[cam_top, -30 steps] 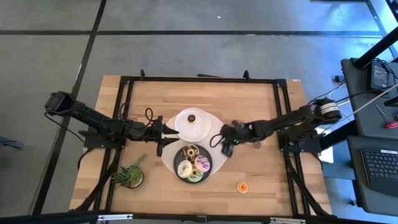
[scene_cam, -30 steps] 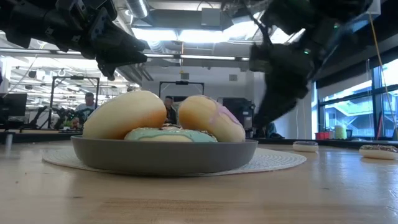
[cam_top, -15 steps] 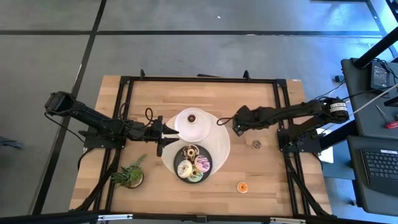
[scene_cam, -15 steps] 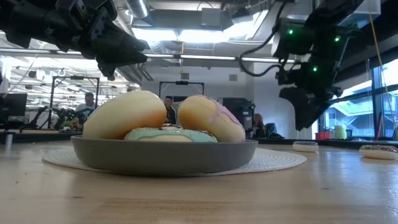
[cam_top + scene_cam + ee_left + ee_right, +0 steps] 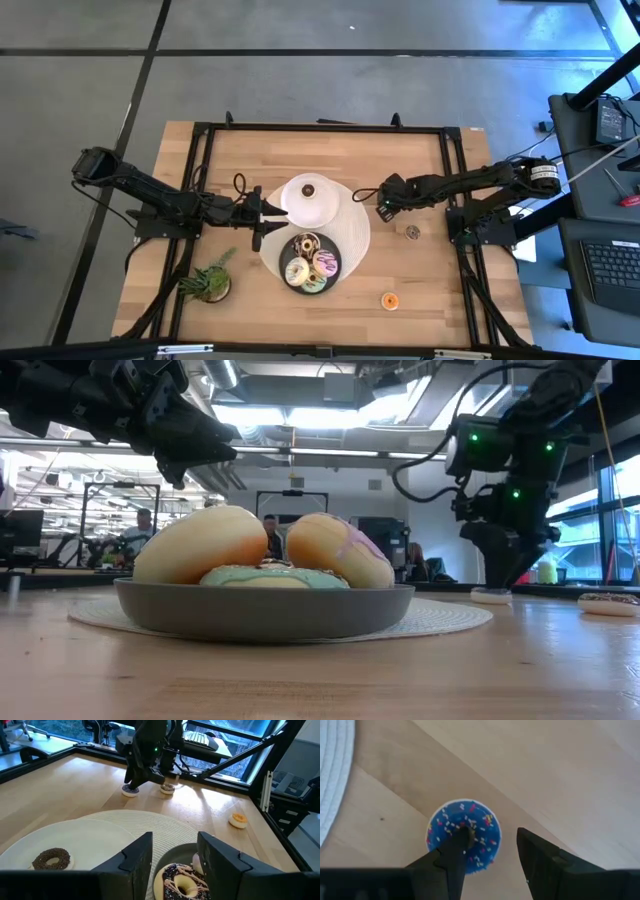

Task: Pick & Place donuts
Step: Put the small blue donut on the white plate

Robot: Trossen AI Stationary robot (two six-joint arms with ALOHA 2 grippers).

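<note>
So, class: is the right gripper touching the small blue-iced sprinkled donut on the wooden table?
Cannot tell. In the right wrist view the right gripper straddles the blue donut, one finger overlapping it, but contact isn't plain.

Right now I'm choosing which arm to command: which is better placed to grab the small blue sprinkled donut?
Right. The right gripper hangs directly over the blue donut, fingers open on either side of it. The left gripper waits across the white plate.
</note>
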